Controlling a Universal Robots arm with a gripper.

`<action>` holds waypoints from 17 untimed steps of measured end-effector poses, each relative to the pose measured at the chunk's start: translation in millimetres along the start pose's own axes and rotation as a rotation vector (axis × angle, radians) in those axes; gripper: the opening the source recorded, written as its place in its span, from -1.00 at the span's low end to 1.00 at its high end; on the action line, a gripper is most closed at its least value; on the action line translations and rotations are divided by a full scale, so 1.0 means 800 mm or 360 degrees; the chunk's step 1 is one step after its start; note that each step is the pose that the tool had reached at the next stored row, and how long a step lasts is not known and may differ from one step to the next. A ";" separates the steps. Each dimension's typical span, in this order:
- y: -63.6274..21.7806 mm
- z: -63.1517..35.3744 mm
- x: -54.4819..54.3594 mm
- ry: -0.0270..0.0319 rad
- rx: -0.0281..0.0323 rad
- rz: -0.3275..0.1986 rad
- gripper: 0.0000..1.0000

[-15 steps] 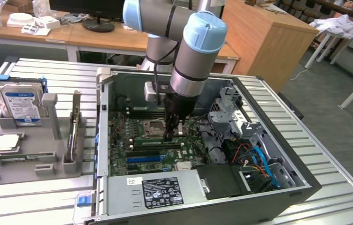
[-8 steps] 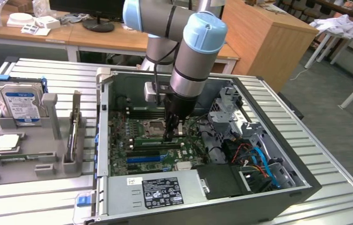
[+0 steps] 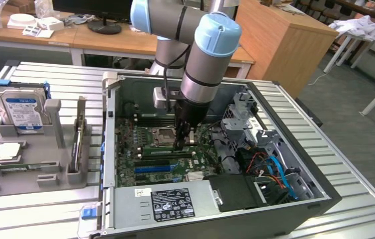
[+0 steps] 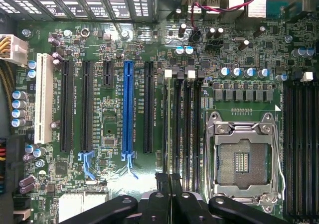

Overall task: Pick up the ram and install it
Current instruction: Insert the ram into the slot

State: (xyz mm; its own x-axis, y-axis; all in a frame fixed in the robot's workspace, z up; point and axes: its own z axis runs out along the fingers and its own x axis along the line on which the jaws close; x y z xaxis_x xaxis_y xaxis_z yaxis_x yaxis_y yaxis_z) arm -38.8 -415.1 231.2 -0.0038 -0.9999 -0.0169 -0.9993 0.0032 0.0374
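My fingers are closed on the thin ram, held edge-up between them. My gripper hangs tip-down inside the open computer case, just over the motherboard. Under the tips the black memory slots run side by side, and just beside them lies the open processor socket in its metal frame. The case lies on its side in the middle of the slatted table. Toward the table's edge on the exterior view's left sits a grey holder tray, well apart from me. A larger expansion card stands there on its long edge between grey posts (it is thin, so I read it with some doubt), along the tray's edge nearest the case. A hard drive stands upright at the tray's far corner, with a square silver chip lying flat near it.
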 end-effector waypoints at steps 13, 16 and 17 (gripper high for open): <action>0.000 0.003 0.000 0.00004 -0.00002 0.0000 -0.76; 0.000 0.003 0.000 0.00000 0.00000 0.0000 -0.76; 0.000 0.003 0.000 0.00000 0.00000 0.0000 -0.75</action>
State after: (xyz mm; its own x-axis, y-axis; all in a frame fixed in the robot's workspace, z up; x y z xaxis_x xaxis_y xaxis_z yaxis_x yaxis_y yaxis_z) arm -38.8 -415.1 228.5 -0.0037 -0.9999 -0.0169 -0.9993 0.0031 0.0374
